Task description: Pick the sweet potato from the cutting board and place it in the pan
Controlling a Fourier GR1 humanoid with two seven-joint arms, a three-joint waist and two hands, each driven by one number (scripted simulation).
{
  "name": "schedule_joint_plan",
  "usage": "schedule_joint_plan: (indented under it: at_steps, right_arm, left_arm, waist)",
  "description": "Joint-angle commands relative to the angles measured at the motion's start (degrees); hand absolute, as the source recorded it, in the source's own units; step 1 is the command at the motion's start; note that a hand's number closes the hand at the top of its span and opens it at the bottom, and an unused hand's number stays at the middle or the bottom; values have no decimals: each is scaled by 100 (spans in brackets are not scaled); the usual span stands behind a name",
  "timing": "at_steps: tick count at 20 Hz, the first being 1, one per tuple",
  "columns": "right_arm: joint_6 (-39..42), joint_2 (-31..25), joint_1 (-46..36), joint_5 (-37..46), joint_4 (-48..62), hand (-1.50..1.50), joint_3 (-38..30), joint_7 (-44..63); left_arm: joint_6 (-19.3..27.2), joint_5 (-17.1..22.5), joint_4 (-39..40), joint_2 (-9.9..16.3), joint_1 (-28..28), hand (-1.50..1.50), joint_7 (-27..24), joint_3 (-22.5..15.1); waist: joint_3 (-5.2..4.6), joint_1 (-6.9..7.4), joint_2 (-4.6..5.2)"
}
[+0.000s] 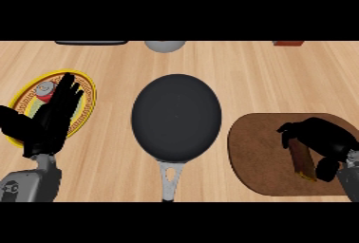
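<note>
head view: light wooden worktop [245, 71]
right robot hand [322, 140]: fingers curled round brown sweet potato [304, 159], on dark oval cutting board [256, 152], right
black round pan [176, 114]: centre
left robot hand [52, 116]: fingers straight, over yellow-rimmed plate [88, 88]

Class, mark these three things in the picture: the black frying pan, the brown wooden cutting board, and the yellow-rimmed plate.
Black frying pan [176, 114]: head view, middle of its dark cooking surface.
Brown wooden cutting board [259, 152]: head view, bare wood left of the right hand.
Yellow-rimmed plate [89, 97]: head view, right-hand rim beside the left hand's fingers.
</note>
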Motion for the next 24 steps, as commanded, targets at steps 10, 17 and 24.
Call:
schedule_joint_plan:
  at_steps: [10,17,24]
  right_arm:
    - [29,214,-11,-283,-16,150,-548,-504]
    - [-562,2639,-207,574,-1017,150,284,2365]
    - [-1172,3148,-1214,1464,-1393,150,1025,4376]
  left_arm:
    - [13,-143,-253,-183,114,0,144,-58]
    - [15,-159,17,-196,-27,0,25,-49]
    - [-118,-165,15,-213,-64,0,82,-220]
  waist:
    - [38,-21,22]
    - [-4,31,-56]
    - [-23,389,-145]
